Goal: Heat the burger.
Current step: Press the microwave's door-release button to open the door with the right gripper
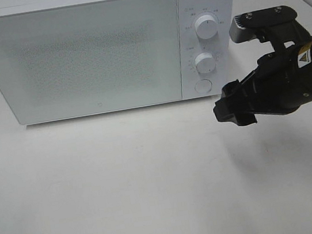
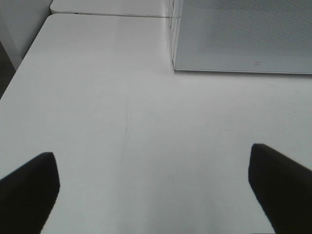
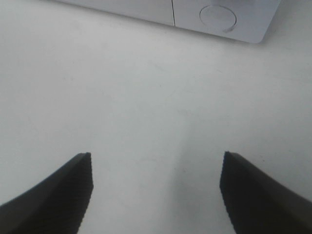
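Right jaws stood wide, empty, round button (image 3: 218, 18) of the microwave (image 1: 78, 58) just ahead, likely to press it. Left jaws gaped over the counter (image 2: 146, 122). Burger was nowhere in view.

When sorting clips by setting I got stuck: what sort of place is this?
Likely a lab mock-up of a kitchen: a white microwave on a plain white table, with a black robot tool beside it.

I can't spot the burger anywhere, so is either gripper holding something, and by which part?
Nothing is held: the left gripper and the right gripper both stand open and empty over the table.
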`<state>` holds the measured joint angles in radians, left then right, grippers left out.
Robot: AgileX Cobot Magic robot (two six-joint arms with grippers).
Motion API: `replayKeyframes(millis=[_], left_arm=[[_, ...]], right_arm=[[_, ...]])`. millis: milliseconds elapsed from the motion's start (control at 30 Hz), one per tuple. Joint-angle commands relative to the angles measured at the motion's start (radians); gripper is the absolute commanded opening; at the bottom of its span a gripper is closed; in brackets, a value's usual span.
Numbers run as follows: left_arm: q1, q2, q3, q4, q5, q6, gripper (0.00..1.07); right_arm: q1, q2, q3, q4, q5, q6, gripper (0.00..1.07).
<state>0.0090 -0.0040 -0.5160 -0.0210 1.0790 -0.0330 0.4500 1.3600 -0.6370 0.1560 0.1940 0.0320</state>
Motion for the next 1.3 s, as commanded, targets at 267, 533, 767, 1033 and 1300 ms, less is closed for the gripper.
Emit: replayKeyframes(millis=[267, 533, 767, 1033, 1300], left_arm=[[0.004, -0.017, 0.0, 0.0, -0.005, 0.003, 0.98], [0.004, -0.017, 0.0, 0.0, -0.005, 0.003, 0.98], [0.004, -0.017, 0.0, 0.0, -0.005, 0.003, 0.98], [0.004, -0.017, 0.0, 0.0, -0.005, 0.003, 0.98], [0.004, -0.017, 0.0, 0.0, -0.005, 0.003, 0.98]], right_arm=[[-0.004, -0.183, -0.059, -0.139, 0.365, -0.016, 0.72], [-0.004, -0.432, -0.059, -0.139, 0.561, -0.014, 0.72], [-0.004, -0.59, -0.059, -0.139, 0.667, -0.014, 0.72], [-0.065, -0.827, -0.042, -0.156, 0.757, -0.014, 0.75], [-0.177, -1.017, 0.039, -0.156, 0.758, -0.014, 0.76]])
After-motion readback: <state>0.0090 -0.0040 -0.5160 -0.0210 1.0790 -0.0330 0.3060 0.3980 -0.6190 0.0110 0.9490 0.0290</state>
